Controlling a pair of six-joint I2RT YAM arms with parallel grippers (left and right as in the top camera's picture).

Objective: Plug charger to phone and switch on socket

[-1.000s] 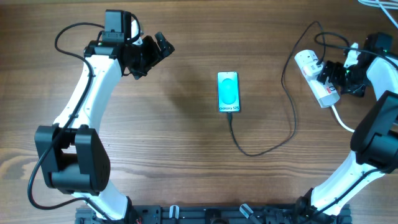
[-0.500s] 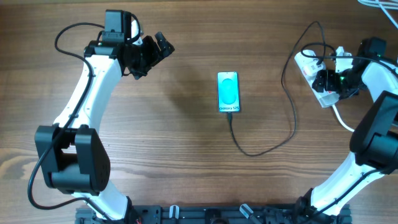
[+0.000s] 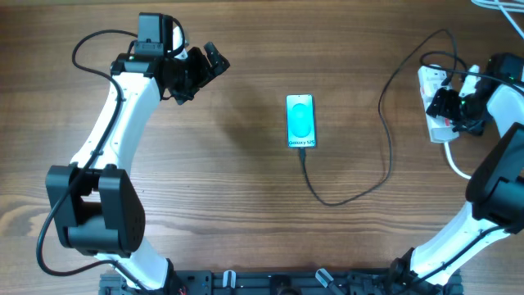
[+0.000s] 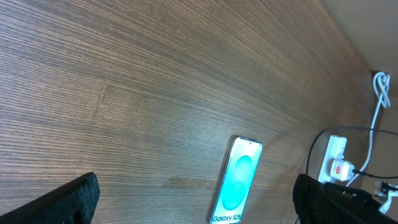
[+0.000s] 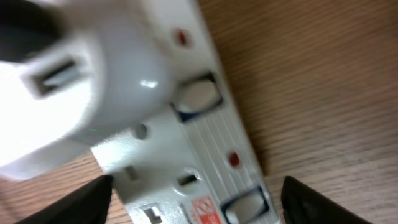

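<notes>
The wooden table (image 3: 246,180) takes up most of what I see, with both arms rising from its near edge. The left arm (image 3: 106,123) reaches up toward the far left corner. The left gripper (image 3: 211,64) hangs above bare wood there with its jaws spread wide and nothing between them. The right arm (image 3: 491,180) bends along the right edge. The right gripper (image 3: 449,106) is at the socket (image 3: 440,129), and in the wrist view its two dark fingers (image 5: 93,193) stand far apart, one on each side of the strip's body. They are open and grip nothing.

The socket is a white power strip lying close to the right edge, toward the far right corner, its length running roughly from far to near. A thick white cord (image 3: 453,160) leaves its near end. A white plug adapter (image 5: 74,68) sits in one outlet. Beside the adapter I see two rocker switches (image 5: 198,96), each with a small red mark (image 5: 234,159) next to it. I cannot tell which way they are pressed.

The phone (image 3: 300,121) lies flat in the middle of the table, cyan screen lit, with its text end toward the near edge. The charger (image 3: 385,139), a thin black cable, meets that end. It loops toward the near edge, then swings right and runs up toward the far edge to the strip.
</notes>
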